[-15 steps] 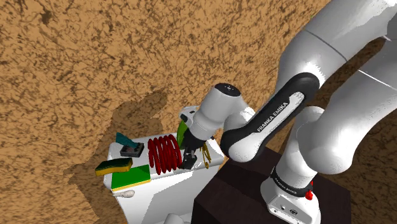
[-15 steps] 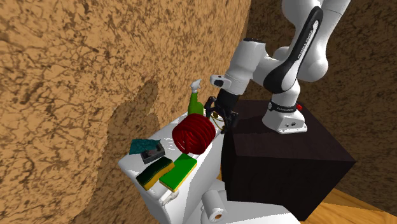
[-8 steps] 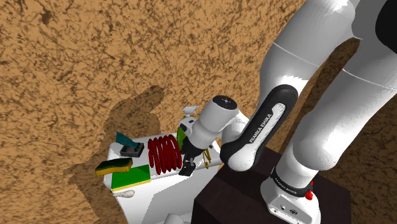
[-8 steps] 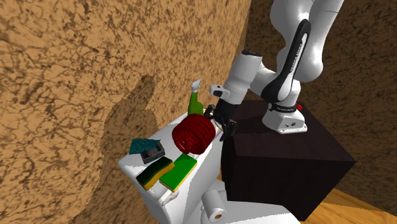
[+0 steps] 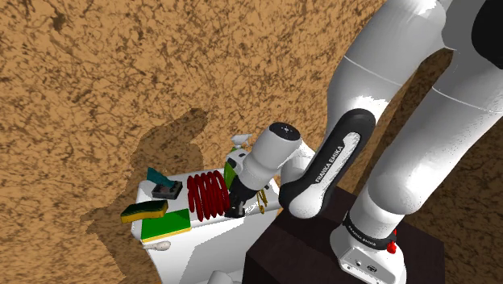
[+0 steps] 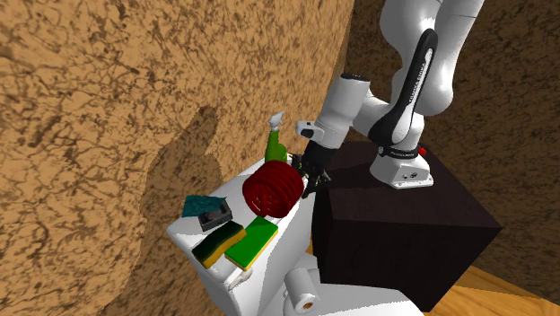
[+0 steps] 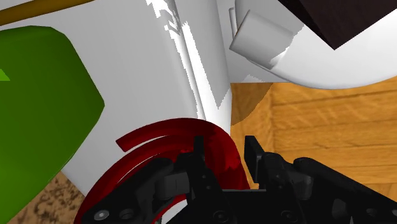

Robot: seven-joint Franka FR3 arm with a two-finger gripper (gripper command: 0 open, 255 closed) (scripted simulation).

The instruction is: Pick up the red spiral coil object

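Observation:
The red spiral coil (image 5: pixel 205 194) lies on its side on a white top (image 5: pixel 218 242) against the brown wall. In the second exterior view the coil (image 6: pixel 272 188) shows its round end. My black gripper (image 5: pixel 235 206) stands at the coil's end nearest the stand, low over the white top's edge (image 6: pixel 310 179). In the wrist view the two fingers (image 7: pixel 256 149) are drawn in on the coil's outer turn (image 7: pixel 159 143), with the red wire clasped between them at the gripper (image 7: pixel 226 153).
On the white top, past the coil, lie a yellow-green sponge (image 5: pixel 143 211), a green block (image 5: pixel 165 224) and a teal piece with a small dark box (image 5: pixel 165 187). A green bottle (image 6: pixel 275 144) stands behind the coil. The dark stand (image 5: pixel 322 250) adjoins the top.
The fingers, open beside the coil's end a second ago, have shut on its outer turn. The hand dropped slightly towards the white top; the coil has not moved.

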